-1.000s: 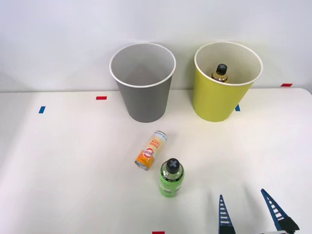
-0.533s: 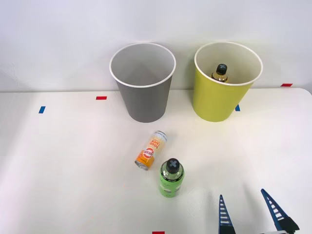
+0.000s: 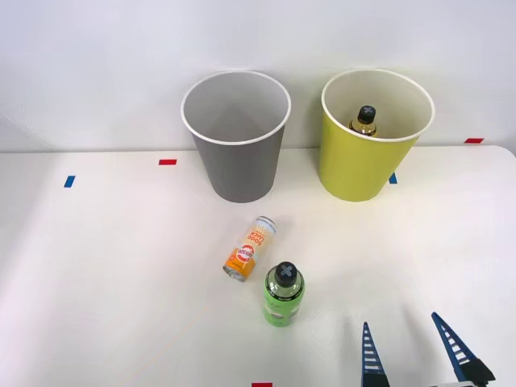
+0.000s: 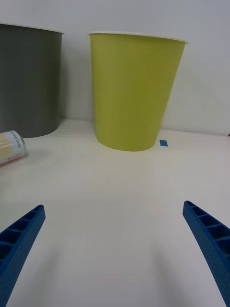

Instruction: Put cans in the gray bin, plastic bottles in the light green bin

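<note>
The can point(image 3: 250, 248) lay on its side near the table's point(image 3: 97, 282) centre: slim, orange at the near end, white toward the far end, printed label, silver rim. It pointed toward 1 o'clock, at the gap between the bins. Just beside it, at its 4 o'clock, the green bottle point(image 3: 283, 294) stood upright, black cap on top, green label around the body. The gray bin stood at 12 o'clock from the can, white-rimmed, pale inside. The light green bin point(image 3: 367, 161) stood at the gray bin's 3 o'clock, apart from it, holding the amber bottle point(image 3: 364, 121), black cap up.

Right gripper point(image 3: 415, 355) sat at the table's 5 o'clock, jaws spread wide, holding nothing.

The front view looked down into both bins; the wrist view showed their outer walls, the light green bin point(image 4: 134, 91) ahead between the blue fingers point(image 4: 21, 235), plus one end of the can point(image 4: 9, 146).
</note>
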